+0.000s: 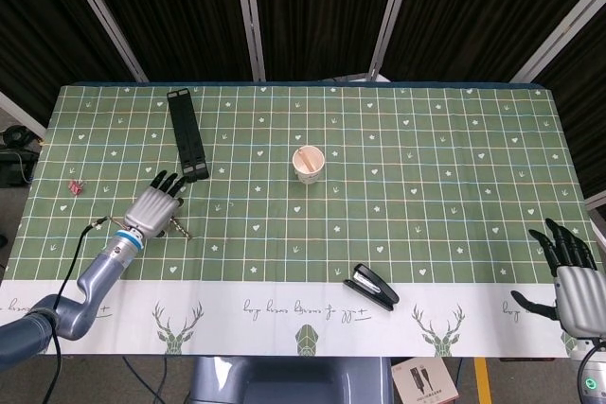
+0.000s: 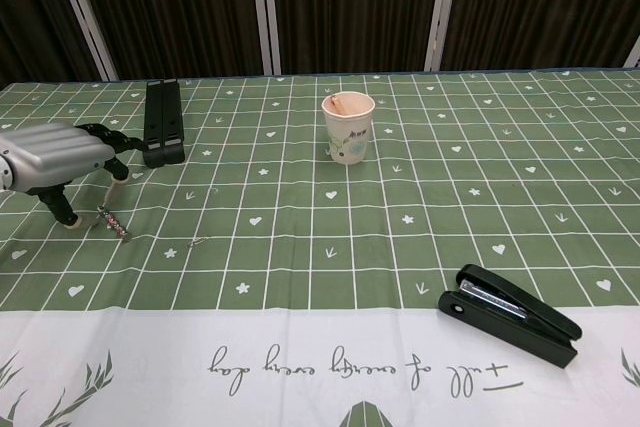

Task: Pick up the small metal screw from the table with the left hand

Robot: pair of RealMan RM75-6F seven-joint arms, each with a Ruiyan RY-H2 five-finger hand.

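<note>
**Screw not yet lifted; left hand poised beside it**

Presently, from the head view, the left hand (image 1: 151, 209) sits low over the green gridded tablecloth (image 1: 398, 196), palm down, fingers apart and holding nothing. The small metal screw (image 1: 180, 230) lies flat on the cloth just beside that hand, on its thumb side and slightly nearer the robot. I judge the pick barely begun: the approach is made, but closure on the screw and the lift remain. Beyond the fingertips lies a long black bar (image 1: 187, 134), flat and matt. Further off toward the table's middle stands a paper cup (image 1: 308, 163), pale and round. A black stapler (image 1: 374, 287) lies well apart, nearer the table's front edge. The right hand (image 1: 572, 276) hangs off the far front corner, fingers spread, empty.

From the chest view, the left hand (image 2: 55, 159) shows a smooth silver-grey shell with dark fingers tipped in pale pads; the thumb pad (image 2: 70, 220) reaches down to the cloth. The screw (image 2: 112, 222) is a thin dull-metal rod with a ribbed look, lying just beside that pad; whether they touch I cannot tell. Being slim and flat on fabric, it will likely demand a fine pinch. The cup (image 2: 348, 128) carries a faint print; the stapler (image 2: 510, 313) is glossy with a metal strip. The right hand is outside this view.
</note>
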